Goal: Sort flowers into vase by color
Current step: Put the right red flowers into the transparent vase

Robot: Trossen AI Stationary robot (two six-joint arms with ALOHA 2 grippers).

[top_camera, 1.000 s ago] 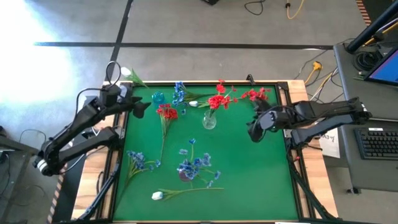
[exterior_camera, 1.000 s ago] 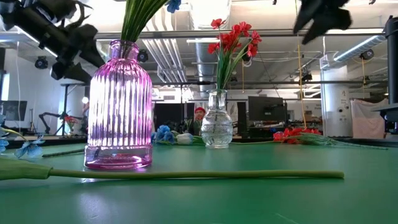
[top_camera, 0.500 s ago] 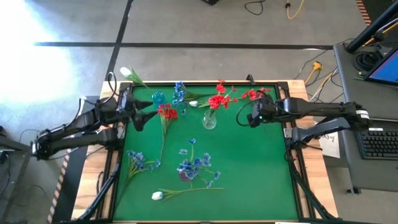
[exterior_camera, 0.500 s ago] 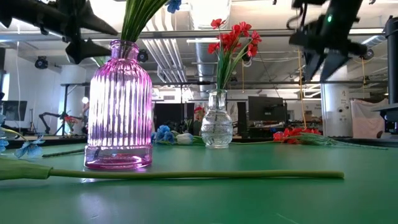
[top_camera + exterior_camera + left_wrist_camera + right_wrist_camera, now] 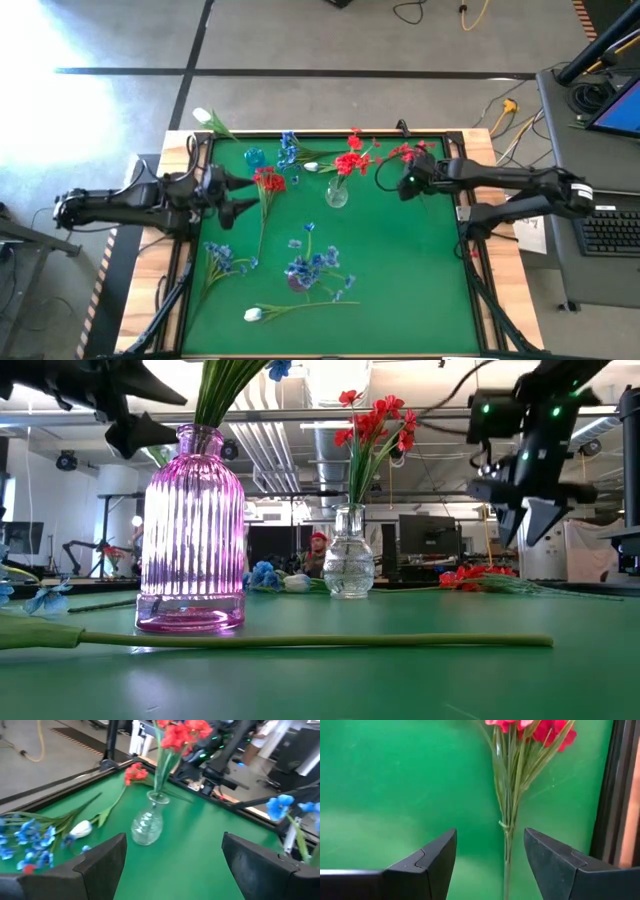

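My left gripper [image 5: 242, 195] [image 5: 173, 840] is open above the table's left part, beside a loose red flower [image 5: 268, 180]. It faces the clear vase [image 5: 337, 192] [image 5: 146, 825], which stands upright with red blooms [image 5: 375, 420] in it. My right gripper [image 5: 402, 187] [image 5: 490, 834] is open and points down over a loose red bunch [image 5: 410, 152] lying near the far right edge; its stem [image 5: 507, 837] shows between the fingers, untouched. A pink vase [image 5: 190, 530] [image 5: 300, 278] holds blue sprays. White buds [image 5: 254, 314] [image 5: 310, 166] and blue sprays [image 5: 225, 258] [image 5: 288, 148] lie on the mat.
A small teal object [image 5: 254, 157] sits near the far left. One white bud [image 5: 203, 117] lies beyond the mat's far left corner. A raised dark frame [image 5: 615, 795] runs close beside the red bunch. Bare green mat [image 5: 410, 280] lies at the near right.
My left gripper has drifted toward the near edge and risen a little as its arm turned flatter. My right gripper has moved toward the far edge and come down over the loose red bunch, turning to point at the table. No flower has moved.
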